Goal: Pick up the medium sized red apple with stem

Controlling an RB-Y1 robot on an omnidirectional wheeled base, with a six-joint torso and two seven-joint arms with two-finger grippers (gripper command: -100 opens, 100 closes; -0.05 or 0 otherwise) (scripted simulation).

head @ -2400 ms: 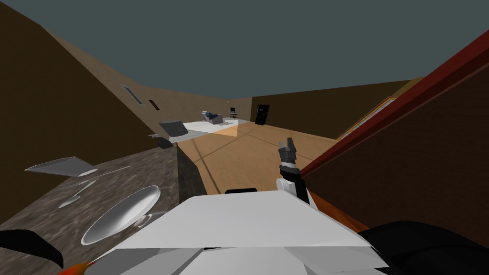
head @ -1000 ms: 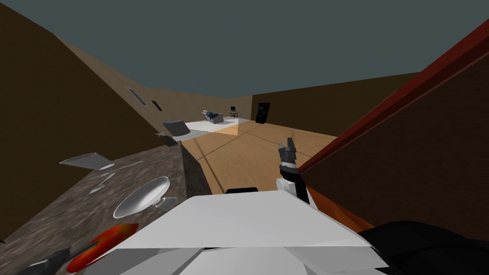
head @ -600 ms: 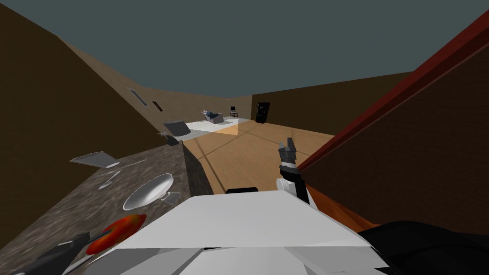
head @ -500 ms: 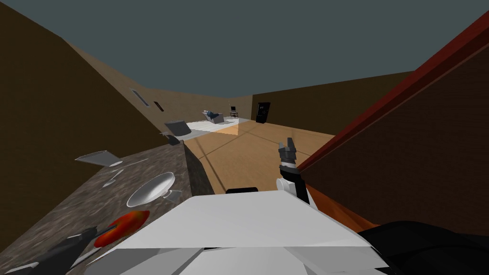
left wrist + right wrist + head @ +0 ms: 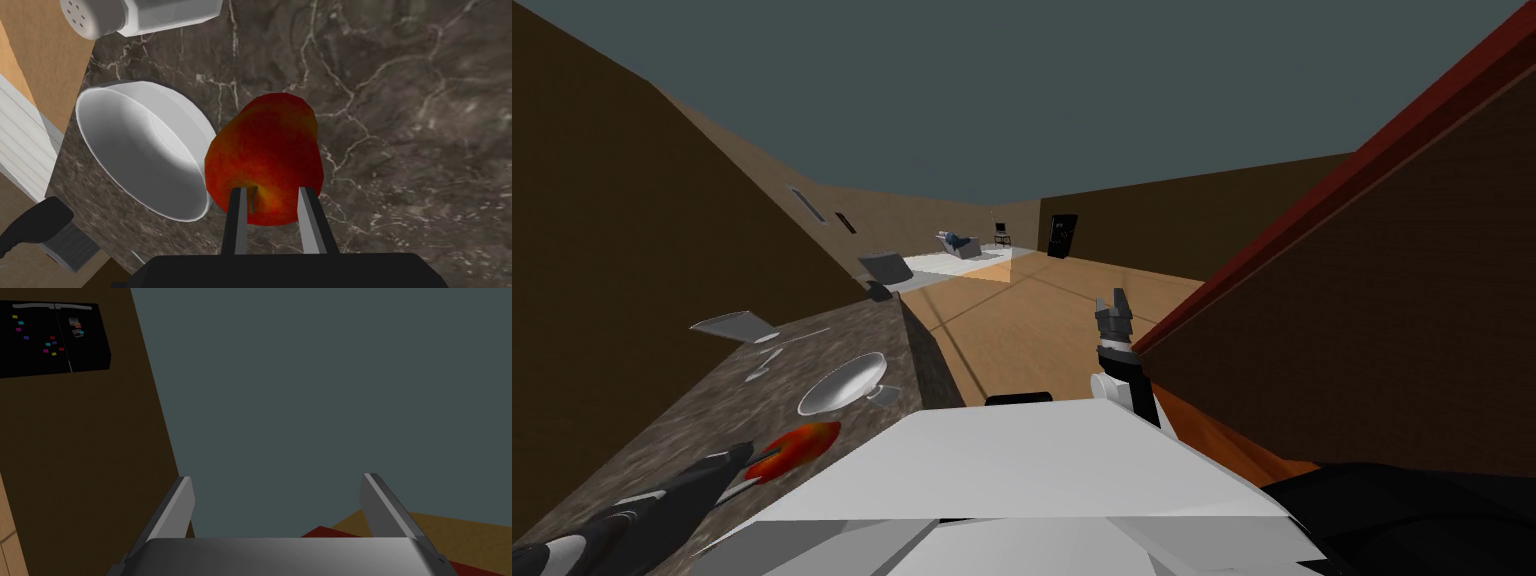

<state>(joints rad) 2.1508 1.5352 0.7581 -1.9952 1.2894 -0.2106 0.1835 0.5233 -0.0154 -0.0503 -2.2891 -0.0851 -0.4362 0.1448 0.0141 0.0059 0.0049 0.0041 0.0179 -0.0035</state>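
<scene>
**Item 1. Left tool** (image 5: 275,220): Two thin grey fingers (image 5: 239,220) rise from a dark box. They are drawn in close and press the flanks of the apple at its stem end. In the head view this tool (image 5: 744,462) is at the tip of a dark forearm, low on the left, with its end against the fruit.

**Item 2. Apple** (image 5: 265,160): One piece, held between the fingers of item 1.
- Skin: smooth and deep red, mottled with darker red on the far half.
- Colour near the stem: it warms to orange and yellow around the hollow.
- Stem: a short brownish stub in that hollow, between the two fingers.
- Outline: rounded and somewhat longer than wide, as seen along the tool.
- Place: over the desk, just beside the bowl's rim. Whether it rests on the surface or is clear of it cannot be told.
- Head view: a red-orange oval (image 5: 797,447) near the desk's front.

**Item 3. Bowl** (image 5: 125,140): White, shallow and round, standing upright on the desk next to the apple.

**Item 4. Shaker** (image 5: 135,17): Pale grey, standing upright beyond the bowl. Its rounded end is pierced with small holes.

**Item 5. Desk** (image 5: 410,125): The top is dark brown stone with pale veins. It carries items 2 to 4.

**Item 6. Flat grey plate** (image 5: 734,325): At the far end of the desk, well apart from the apple.

**Item 7. Right tool** (image 5: 1115,300): Raised upright to the right of the desk. In its own wrist view (image 5: 280,508) the fingers stand wide apart and hold nothing.
</scene>
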